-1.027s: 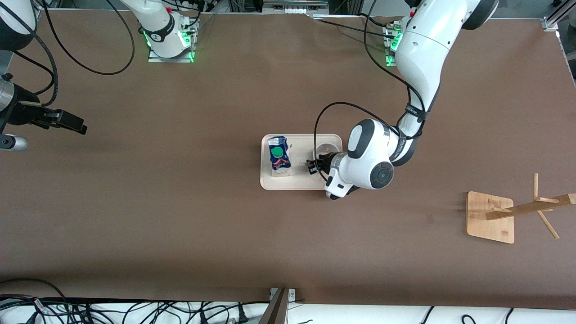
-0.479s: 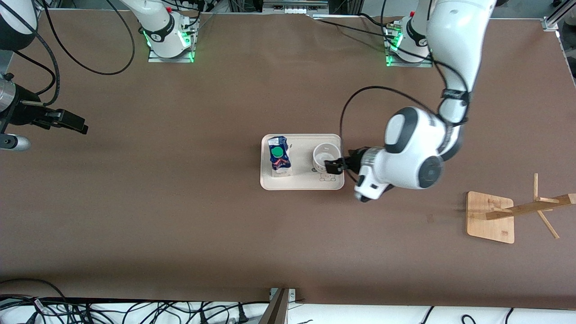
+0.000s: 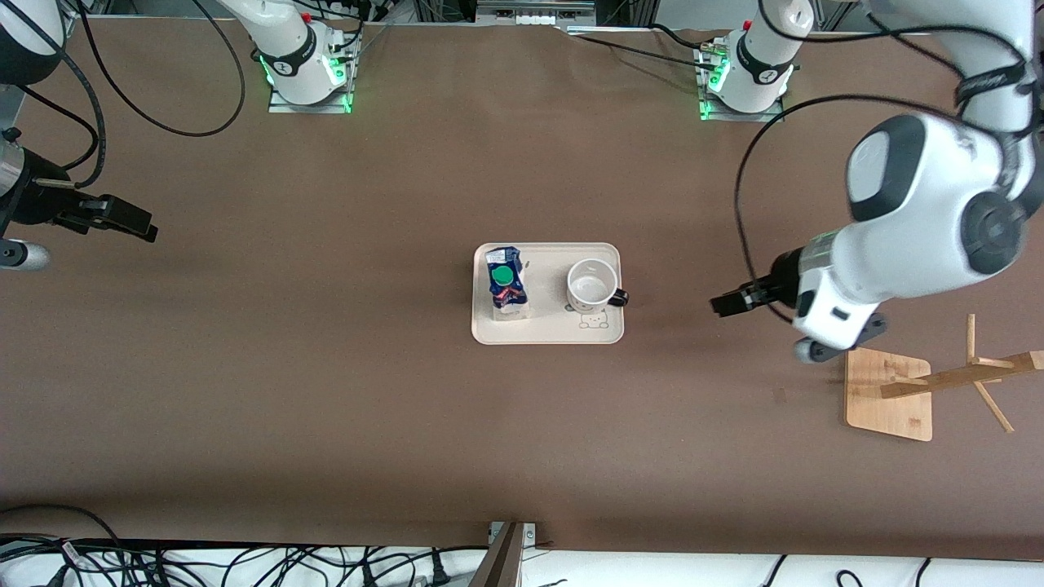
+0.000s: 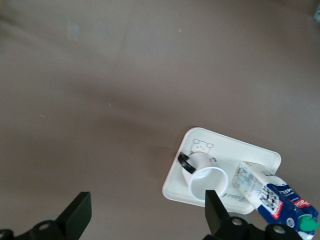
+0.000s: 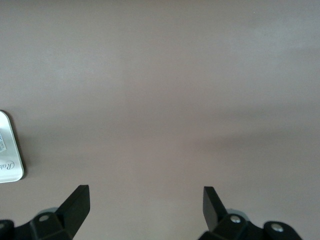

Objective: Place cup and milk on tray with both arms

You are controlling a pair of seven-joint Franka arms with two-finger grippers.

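The cream tray (image 3: pixel 546 328) lies mid-table. On it stand the blue and white milk carton (image 3: pixel 506 289) with its green cap and the white cup (image 3: pixel 590 284), upright, black handle toward the left arm's end. My left gripper (image 3: pixel 724 303) is open and empty over bare table between the tray and the wooden rack. The left wrist view shows its gripper (image 4: pixel 146 205) open, with the cup (image 4: pixel 205 180), milk (image 4: pixel 272 197) and tray (image 4: pixel 240 149) farther off. My right gripper (image 3: pixel 140 228) waits, open and empty (image 5: pixel 145 197), over the right arm's end; a tray corner (image 5: pixel 9 160) shows.
A wooden rack with a square base (image 3: pixel 887 394) and slanted pegs (image 3: pixel 971 375) stands at the left arm's end of the table, just below the left wrist. Cables (image 3: pixel 245 562) lie along the table edge nearest the front camera.
My left gripper has let go of the cup's handle and drawn away from the tray toward the left arm's end. The cup stays on the tray. The right arm has not moved.
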